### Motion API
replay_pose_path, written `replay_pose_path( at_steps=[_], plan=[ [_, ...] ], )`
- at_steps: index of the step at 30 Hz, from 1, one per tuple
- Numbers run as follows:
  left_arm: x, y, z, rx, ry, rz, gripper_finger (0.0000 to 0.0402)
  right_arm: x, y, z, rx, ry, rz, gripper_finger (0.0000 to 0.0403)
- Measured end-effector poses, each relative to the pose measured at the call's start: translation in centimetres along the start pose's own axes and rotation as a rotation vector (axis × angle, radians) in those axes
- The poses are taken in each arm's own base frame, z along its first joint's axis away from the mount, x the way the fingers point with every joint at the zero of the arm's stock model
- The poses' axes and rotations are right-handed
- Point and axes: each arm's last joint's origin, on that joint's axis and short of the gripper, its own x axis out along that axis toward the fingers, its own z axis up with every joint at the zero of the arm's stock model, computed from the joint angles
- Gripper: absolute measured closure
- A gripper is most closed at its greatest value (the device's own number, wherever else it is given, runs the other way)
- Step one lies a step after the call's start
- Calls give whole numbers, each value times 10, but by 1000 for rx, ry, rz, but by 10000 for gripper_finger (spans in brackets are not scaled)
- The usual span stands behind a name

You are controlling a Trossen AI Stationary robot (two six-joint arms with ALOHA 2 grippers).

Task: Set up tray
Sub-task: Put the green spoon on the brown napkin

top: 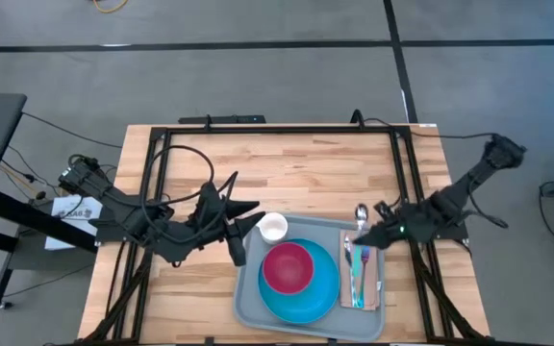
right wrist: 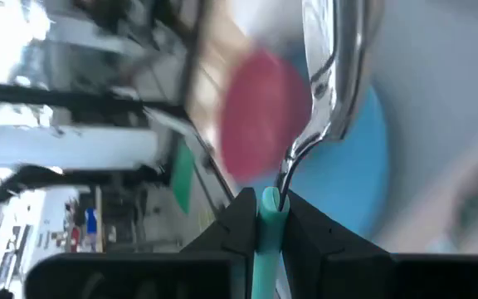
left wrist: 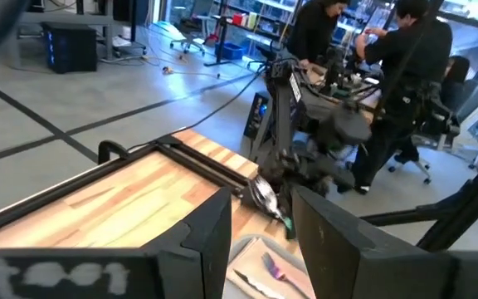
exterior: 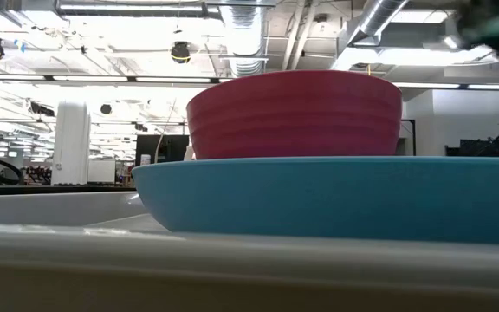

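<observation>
The light-grey tray (top: 250,300) lies at the table's near middle. On it rests a blue plate (top: 315,293) with a red bowl (top: 289,267) in it. The low view shows the bowl (exterior: 293,113) standing on the plate (exterior: 336,195) behind the tray's rim (exterior: 232,260). A white cup (top: 272,228) stands at the tray's far left corner. My right gripper (top: 365,235), over the tray's right part, is shut on a spoon (top: 361,215). My left gripper (top: 246,226) hovers open just left of the cup, touching nothing. My right gripper pinches the spoon's teal handle (right wrist: 268,218) between its two fingers, just below the metal neck. The fingers come slanting down from the table's right. The spoon's metal bowl (right wrist: 334,50) sticks out past the fingertips, and in the left wrist view the spoon (left wrist: 265,195) is tilted.
A brown napkin (top: 375,288) lies on the tray's right side with a purple fork (top: 365,259) and a teal-handled utensil (top: 357,284) on it. A black frame (top: 277,130) runs along the table's edges. People stand in the room beyond the table (left wrist: 405,75).
</observation>
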Motion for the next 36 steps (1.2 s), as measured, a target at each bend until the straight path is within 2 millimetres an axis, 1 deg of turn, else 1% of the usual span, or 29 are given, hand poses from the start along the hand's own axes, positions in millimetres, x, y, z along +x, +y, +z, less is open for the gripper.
replay_pose_path(
  at_steps=[3, 6, 9, 12, 15, 18, 21, 23, 29, 31, 36],
  plan=[
    [0, 1, -2, 14, 11, 7, 284, 1, -18, -20, 77, 97, -59, 364],
    [1, 2, -3, 24, 18, 14, 284, 3, -30, -35, 121, 109, -128, 366],
    [2, 3, -3, 32, 19, 25, 284, 4, -36, -48, 159, 104, -167, 374],
    [2, 4, -3, 36, 14, 39, 284, 7, -43, -62, 194, 126, -233, 371],
    [2, 5, -4, 48, 18, 48, 284, 10, -53, -76, 184, 142, -302, 362],
    [2, 5, -4, 52, 20, 49, 284, 11, -58, -88, 172, 167, -326, 366],
    [2, 5, -4, 52, 20, 49, 284, 14, -61, -94, 169, 156, -327, 376],
    [2, 5, -4, 52, 20, 49, 284, 17, -62, -94, 165, 139, -333, 376],
    [2, 6, -6, 17, 28, 52, 284, 26, -70, -95, 138, 96, -392, 340],
    [2, 6, -7, 4, 33, 55, 284, 29, -74, -96, 128, 91, -413, 338],
    [2, 7, -8, -29, 41, 61, 284, 36, -79, -101, 147, 141, -472, 344]
  ],
)
